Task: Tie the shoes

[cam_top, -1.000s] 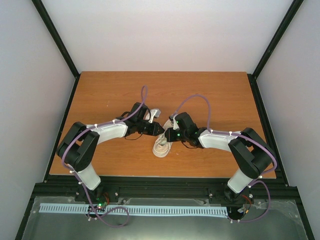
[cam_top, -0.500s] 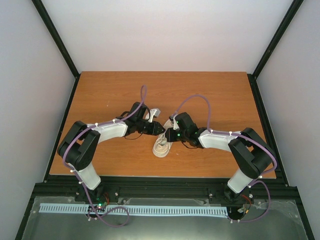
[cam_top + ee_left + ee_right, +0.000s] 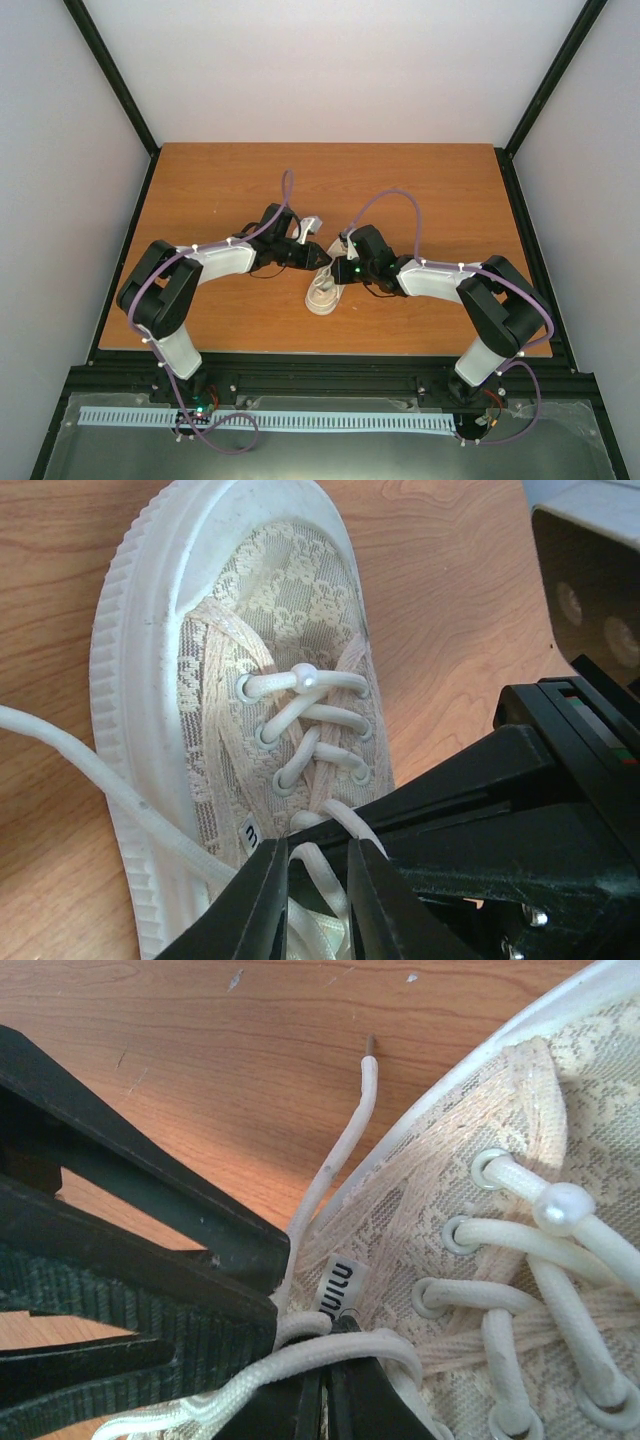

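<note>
A cream lace-pattern sneaker (image 3: 322, 292) lies mid-table with its toe away from the arms. Both grippers meet over its tongue end. My left gripper (image 3: 320, 257) (image 3: 315, 848) has its jaws narrowly apart, and a white lace strand (image 3: 322, 868) runs through the gap without filling it. My right gripper (image 3: 337, 268) (image 3: 338, 1328) is shut, with a lace loop (image 3: 300, 1360) lying across its tips; I cannot tell whether it pinches the lace. The shoe's laced eyelets (image 3: 300, 715) (image 3: 520, 1250) are in plain sight. One loose lace end (image 3: 350, 1130) trails onto the wood.
The wooden table (image 3: 430, 190) is bounded by black frame rails and white walls. In the left wrist view another loose lace (image 3: 90, 765) crosses the shoe's sole edge, and the right gripper's black body (image 3: 500, 810) crowds close beside my left fingers.
Almost nothing: the left gripper has shifted very slightly at the shoe's tongue. The shoe and the right arm have stayed put.
</note>
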You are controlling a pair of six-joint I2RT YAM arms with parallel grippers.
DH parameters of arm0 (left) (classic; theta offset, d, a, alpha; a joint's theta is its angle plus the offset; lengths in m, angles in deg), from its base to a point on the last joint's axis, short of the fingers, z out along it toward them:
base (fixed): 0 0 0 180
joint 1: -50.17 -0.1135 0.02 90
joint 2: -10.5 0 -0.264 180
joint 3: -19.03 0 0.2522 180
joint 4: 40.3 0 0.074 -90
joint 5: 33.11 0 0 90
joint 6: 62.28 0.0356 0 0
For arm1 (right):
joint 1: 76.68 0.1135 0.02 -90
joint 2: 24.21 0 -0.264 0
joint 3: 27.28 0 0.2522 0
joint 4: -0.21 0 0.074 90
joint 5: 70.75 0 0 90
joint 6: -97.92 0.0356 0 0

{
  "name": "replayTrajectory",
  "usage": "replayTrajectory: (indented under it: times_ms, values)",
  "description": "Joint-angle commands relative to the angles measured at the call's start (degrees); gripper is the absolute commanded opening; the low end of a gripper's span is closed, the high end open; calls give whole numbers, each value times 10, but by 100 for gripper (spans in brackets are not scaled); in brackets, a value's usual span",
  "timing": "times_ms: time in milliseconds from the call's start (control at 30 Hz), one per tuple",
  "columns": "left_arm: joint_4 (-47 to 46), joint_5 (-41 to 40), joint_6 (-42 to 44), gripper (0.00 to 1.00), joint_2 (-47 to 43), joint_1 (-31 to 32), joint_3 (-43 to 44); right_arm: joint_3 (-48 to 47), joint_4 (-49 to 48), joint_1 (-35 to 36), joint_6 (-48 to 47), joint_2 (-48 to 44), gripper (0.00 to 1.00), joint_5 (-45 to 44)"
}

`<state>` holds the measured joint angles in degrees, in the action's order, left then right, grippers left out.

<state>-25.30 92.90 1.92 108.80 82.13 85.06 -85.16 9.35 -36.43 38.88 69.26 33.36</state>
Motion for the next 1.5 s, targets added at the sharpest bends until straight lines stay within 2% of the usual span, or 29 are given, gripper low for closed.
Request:
replayTrajectory:
  times_ms: [0,233,367,467,800,1133,1333,1400,1467]
  values:
    - [-21,32,-6,19,14,3,15,8,1,4,-2,-3,3,-12]
    - [-21,42,-11,15,29,3,23,7,1,5,-1,-6,3,-12]
    - [-22,51,-14,20,33,3,26,8,0,4,-1,-6,3,-12]
    - [-27,60,-17,20,36,3,26,6,0,4,-1,-6,3,-14]
    - [-18,64,-28,2,38,3,26,7,3,5,-1,-11,3,-24]
    - [-48,41,-97,1,15,3,24,-10,69,4,-26,-61,3,-78]
    - [-53,37,-118,1,21,3,25,-5,109,4,-36,-92,13,-111]
    - [-53,33,-123,1,20,3,25,-5,123,4,-42,-103,20,-123]
    - [-52,29,-132,1,18,3,25,-4,133,4,-54,-117,31,-132]
